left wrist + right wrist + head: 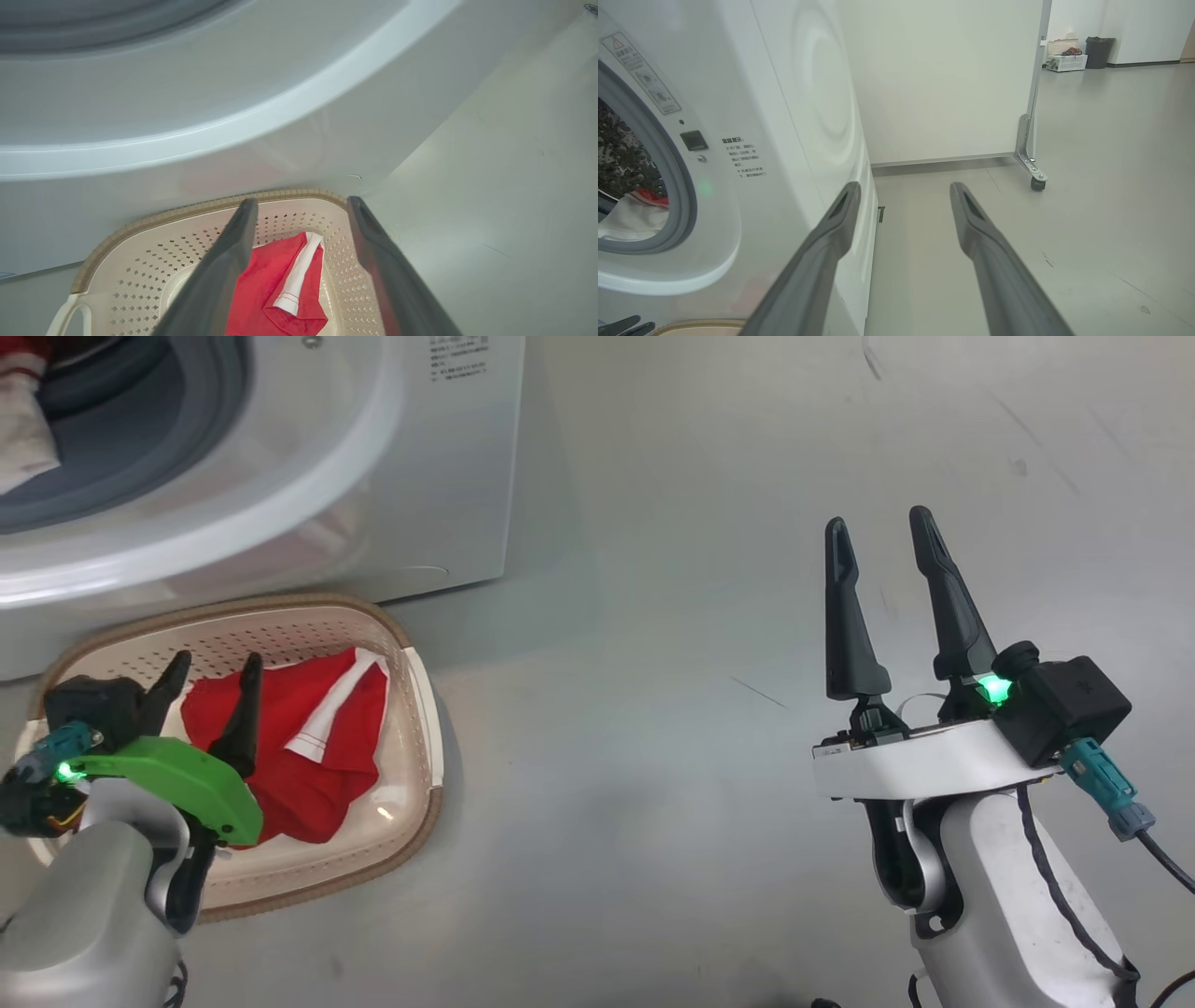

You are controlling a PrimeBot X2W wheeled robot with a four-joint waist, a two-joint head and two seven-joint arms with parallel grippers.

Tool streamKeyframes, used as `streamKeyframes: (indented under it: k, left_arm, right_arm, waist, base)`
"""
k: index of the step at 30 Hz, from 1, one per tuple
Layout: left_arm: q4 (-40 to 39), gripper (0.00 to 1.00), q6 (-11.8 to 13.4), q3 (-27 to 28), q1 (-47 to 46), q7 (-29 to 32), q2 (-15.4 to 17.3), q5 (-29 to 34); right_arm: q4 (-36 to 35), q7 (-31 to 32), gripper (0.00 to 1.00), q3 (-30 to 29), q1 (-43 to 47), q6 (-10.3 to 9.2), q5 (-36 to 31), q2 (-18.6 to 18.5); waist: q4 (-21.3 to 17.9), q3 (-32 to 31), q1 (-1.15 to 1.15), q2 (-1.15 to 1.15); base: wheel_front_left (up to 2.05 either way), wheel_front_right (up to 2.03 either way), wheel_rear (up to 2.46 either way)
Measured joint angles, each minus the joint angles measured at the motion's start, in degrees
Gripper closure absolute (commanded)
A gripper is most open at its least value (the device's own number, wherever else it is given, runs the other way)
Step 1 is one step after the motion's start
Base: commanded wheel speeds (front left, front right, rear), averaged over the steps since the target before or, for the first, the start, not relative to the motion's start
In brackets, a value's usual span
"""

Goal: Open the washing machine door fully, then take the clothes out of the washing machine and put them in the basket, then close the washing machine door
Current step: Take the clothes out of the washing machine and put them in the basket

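White washing machine (pixel 448 476) is standing at your 11 o'clock, just beyond the basket (pixel 422 709), where red clothes (pixel 317 756) are lying crumpled under your left gripper (pixel 215 660), gaping empty like your right gripper (pixel 878 518).

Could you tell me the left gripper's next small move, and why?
Probably lift the left gripper toward the white washing machine: the jaws are open over the red garment in the cream perforated basket, and white-and-red fabric lies in the drum.
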Motion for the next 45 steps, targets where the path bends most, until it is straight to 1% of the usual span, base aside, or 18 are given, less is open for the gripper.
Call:
streamKeyframes:
  k: [3,11,14,16,20,21,24,26,29,32,35,38,45]
  left_arm:
    - [-0.8,0.00,0.0,-0.7,0.2,-1.0,-1.1,-0.8]
    - [-3.6,0.00,0.0,-2.5,4.0,-2.0,-1.9,-0.7]
    - [-5.0,0.00,0.0,-2.7,6.1,-2.0,-2.4,-0.6]
    - [-5.6,0.00,0.0,-2.3,7.2,-2.0,-2.4,-0.6]
    - [-9.3,0.00,0.0,1.9,8.9,-2.0,-2.6,-0.6]
    - [-10.3,0.00,0.0,2.8,9.3,-2.0,-2.7,-0.6]
    - [-12.7,0.00,0.0,4.8,11.0,-2.0,-2.6,0.1]
    - [-14.1,0.00,0.0,6.6,12.6,-2.0,-2.7,0.5]
    - [-16.4,0.00,0.0,8.9,14.7,-2.0,-2.8,1.3]
    - [-18.7,0.00,0.0,10.5,16.7,-2.0,-3.7,2.2]
    - [-20.7,0.00,0.0,12.2,19.1,-2.0,-4.8,2.3]
    - [-22.4,0.00,0.0,13.6,21.4,-2.0,-5.1,3.0]
    - [-25.6,0.00,0.0,15.4,24.7,-2.0,-6.1,6.1]
  right_arm:
    - [0.9,0.0,0.00,-1.0,0.0,0.01,-0.7,0.0]
    - [2.9,0.0,0.00,-3.0,1.5,0.34,-2.0,-0.1]
    - [4.1,0.0,0.00,-3.3,3.6,1.23,-2.5,-0.1]
    - [4.4,0.0,0.00,-3.7,4.6,1.46,-2.5,-0.1]
    - [4.6,0.0,0.00,-4.5,6.4,1.72,-2.5,-0.1]
    - [4.7,0.0,0.00,-4.6,6.8,2.09,-2.5,-0.1]
    - [4.8,0.0,0.00,-4.8,8.1,2.23,-2.5,-0.1]
    - [4.8,0.0,0.00,-4.8,8.8,2.70,-2.5,-0.1]
    - [4.9,0.0,0.00,-5.0,9.7,2.81,-2.5,0.0]
    - [4.8,0.0,0.00,-5.6,10.8,3.18,-2.5,0.0]
    - [4.8,0.0,0.00,-5.4,11.6,3.22,-2.4,0.0]
    - [4.8,0.0,0.00,-5.2,12.2,3.72,-2.4,0.0]
    - [4.8,0.0,0.00,-5.2,12.7,3.82,-2.4,0.0]
  waist:
    - [1.3,-2.0,0.00,0.00]
    - [5.5,-7.7,0.00,0.00]
    - [7.7,-10.7,0.00,0.00]
    - [8.7,-12.2,0.00,0.00]
    - [10.8,-15.1,0.00,0.00]
    - [11.3,-15.8,0.00,0.00]
    - [12.7,-17.7,0.00,0.00]
    - [13.5,-18.9,0.00,0.00]
    - [14.6,-20.6,0.00,0.00]
    - [15.5,-22.0,0.00,0.00]
    - [16.3,-23.1,0.00,0.00]
    - [16.7,-23.8,0.00,0.00]
    - [16.8,-24.5,0.00,0.00]
  base:
    - [0.00,0.00,0.00]
    - [0.00,0.00,0.00]
    - [0.00,0.00,0.00]
    - [0.00,0.00,0.00]
    - [0.00,0.00,0.00]
    - [0.00,0.00,0.00]
    - [0.00,0.00,0.00]
    - [0.00,0.00,0.00]
    - [0.00,0.00,0.00]
    - [0.00,0.00,0.00]
    - [0.00,0.00,0.00]
    - [0.00,0.00,0.00]
    - [0.00,0.00,0.00]
